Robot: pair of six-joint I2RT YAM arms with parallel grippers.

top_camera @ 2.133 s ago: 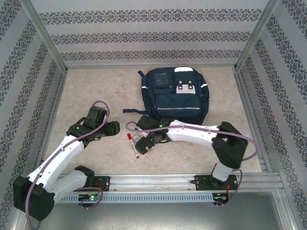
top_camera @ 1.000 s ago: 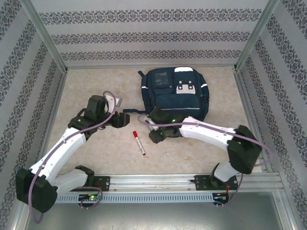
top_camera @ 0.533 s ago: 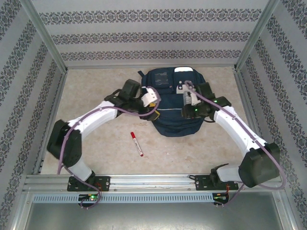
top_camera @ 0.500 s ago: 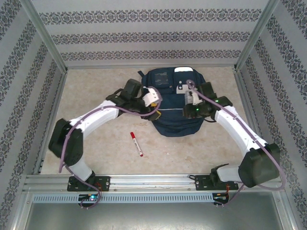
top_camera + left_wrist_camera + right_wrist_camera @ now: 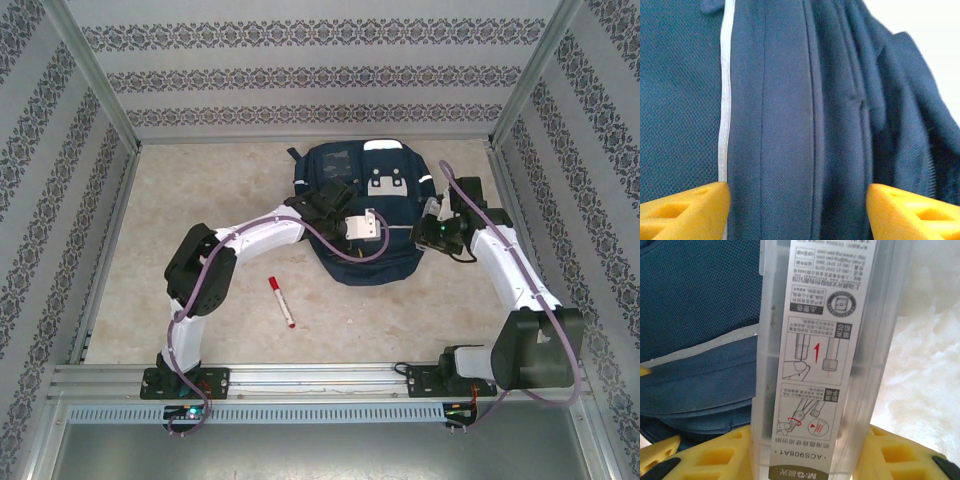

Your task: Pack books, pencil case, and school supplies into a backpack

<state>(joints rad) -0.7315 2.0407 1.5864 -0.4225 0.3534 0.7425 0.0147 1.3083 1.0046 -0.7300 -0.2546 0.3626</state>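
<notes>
Operator: Both arms have shifted in the last half second. My left gripper (image 5: 368,232) has swung in from the backpack's (image 5: 392,262) upper left side to hang over the middle of its front. My right gripper (image 5: 433,212) has moved across the front of the bag to its right edge.

Desk: Is the left one holding anything?

Operator: No. In its wrist view the jaws stand wide apart, with nothing between them but the navy fabric beyond. A stitched seam runs straight ahead of the gripper, and a white stripe runs ahead from its left finger. Whether the tips touch the cloth, I can't tell from that angle.

Desk: And the right?

Operator: Clamped on the pencil case (image 5: 825,355). I have the clear case pinched by its near end, and it stands straight out ahead of the fingers with its printed label facing the wrist camera. Left of the gripper, past the case, I see the bag's blue mesh and a pale strip. Right of it is the bare table (image 5: 930,365).

Desk: What about the marker?

Operator: That red-capped marker (image 5: 281,302) lies flat on the table well behind my left gripper, back toward the arm bases and apart from the bag. It has not moved.
</notes>
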